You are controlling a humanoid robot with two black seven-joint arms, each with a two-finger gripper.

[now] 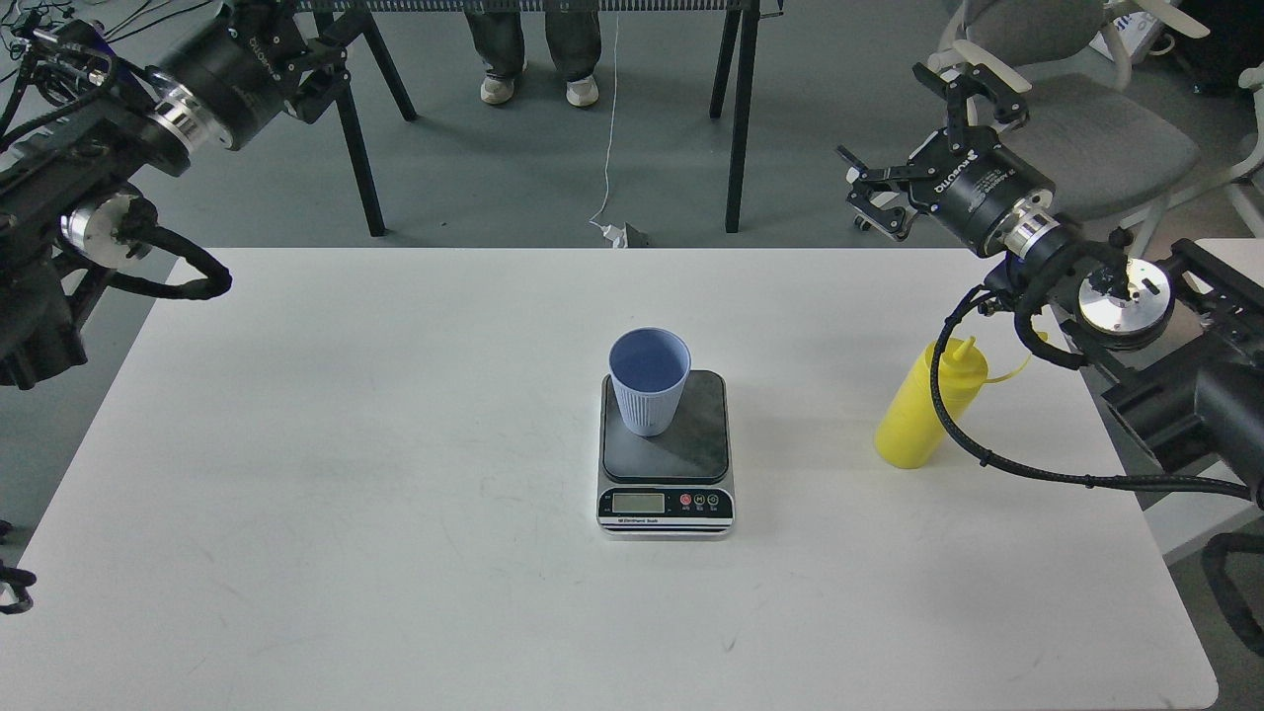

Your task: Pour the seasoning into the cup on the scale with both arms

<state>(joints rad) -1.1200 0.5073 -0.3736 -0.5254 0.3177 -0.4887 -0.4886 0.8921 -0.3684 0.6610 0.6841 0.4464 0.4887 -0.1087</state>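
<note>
The scale [666, 474] sits mid-table [346, 494], the cup [649, 380] upright on its platform. The seasoning [913, 415] stands near the right edge. Right gripper [923, 133] spread wide, empty; left gripper [321, 59] indistinct, cannot tell.

White table [346, 513] in front; beyond its far edge, grey floor [820, 118], black trestle legs [360, 148], a standing person's shoes [539, 91], white cord [610, 118] hanging to a plug [614, 235]; grey office chair [1096, 109] far right.

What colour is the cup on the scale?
Light blue with fine vertical ribs, seen in the head view: the cup stands on the scale.
</note>
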